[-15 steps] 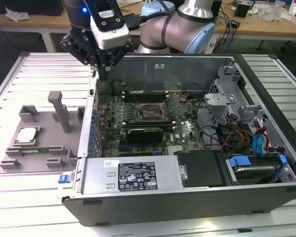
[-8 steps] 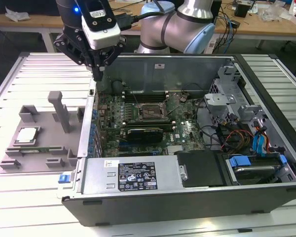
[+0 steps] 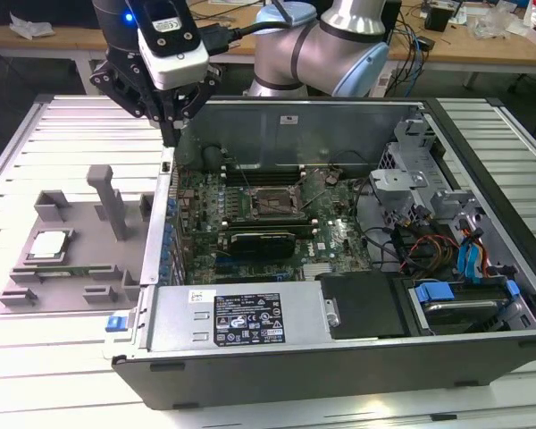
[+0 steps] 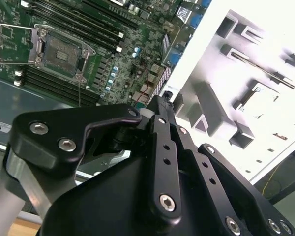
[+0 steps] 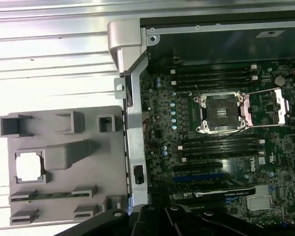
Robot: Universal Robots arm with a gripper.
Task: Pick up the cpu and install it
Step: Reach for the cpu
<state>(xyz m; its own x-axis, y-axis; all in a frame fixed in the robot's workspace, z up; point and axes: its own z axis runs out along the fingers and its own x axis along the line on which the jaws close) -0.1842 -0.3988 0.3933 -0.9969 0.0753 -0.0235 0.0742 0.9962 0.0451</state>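
**Cpu seated in fixture; tool closed and empty over the case edge**

The cpu (image 3: 49,243) is seated flat in a square recess of the grey fixture (image 3: 80,237), on the slatted table (image 3: 36,143) at the exterior view's left; its position is thereby fixed and its metal plate is presented upward for pickup. The socket (image 3: 270,204) is shown with its load plate (image 5: 270,105) swung aside, judged ready to receive the chip. The tool (image 3: 171,134) is held closed on nothing above the case wall (image 3: 161,223), between fixture and socket. Cpu and socket are shown together from above in the first wrist view; the meeting fingertips (image 4: 163,101) are shown close in the second wrist view.
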